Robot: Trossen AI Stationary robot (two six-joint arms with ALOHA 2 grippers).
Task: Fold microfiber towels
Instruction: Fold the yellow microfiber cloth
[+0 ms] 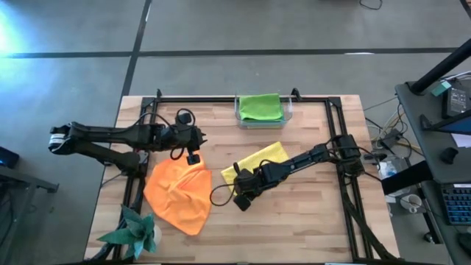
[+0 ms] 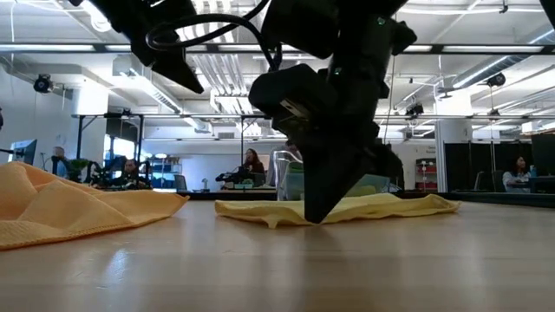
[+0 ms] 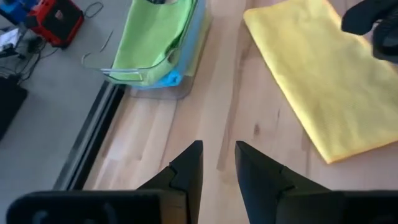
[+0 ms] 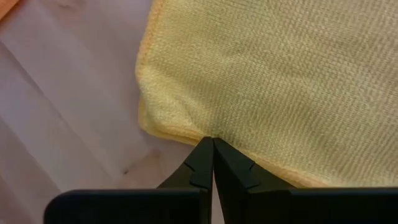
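Observation:
A yellow towel (image 1: pixel 259 159) lies folded flat on the table's middle. My right gripper (image 1: pixel 235 182) stands at its near left end, shut on its edge. An orange towel (image 1: pixel 179 196) lies crumpled at the near left. My left gripper (image 1: pixel 193 156) hovers above the table just beyond the orange towel, open with a narrow gap (image 3: pixel 217 163) and nothing between its fingers. A lime green towel (image 1: pixel 260 107) lies folded in a clear bin (image 1: pixel 288 112) at the far edge, with a blue cloth (image 3: pixel 171 78) showing under it. My right gripper pinches the yellow towel's edge (image 4: pixel 210 132) between its two fingertips, close to a corner (image 4: pixel 147 122). The fingers come steeply from above, slanting from the table's right. The cloth puckers slightly at the tips. The towel lies flat on the table (image 2: pixel 347 210).
A teal spiky potted plant (image 1: pixel 134 231) sits at the near left corner. A black frame (image 1: pixel 221 98) runs along the table's far edge and sides. Bare wood shows at the near right. People sit at desks in the room beyond.

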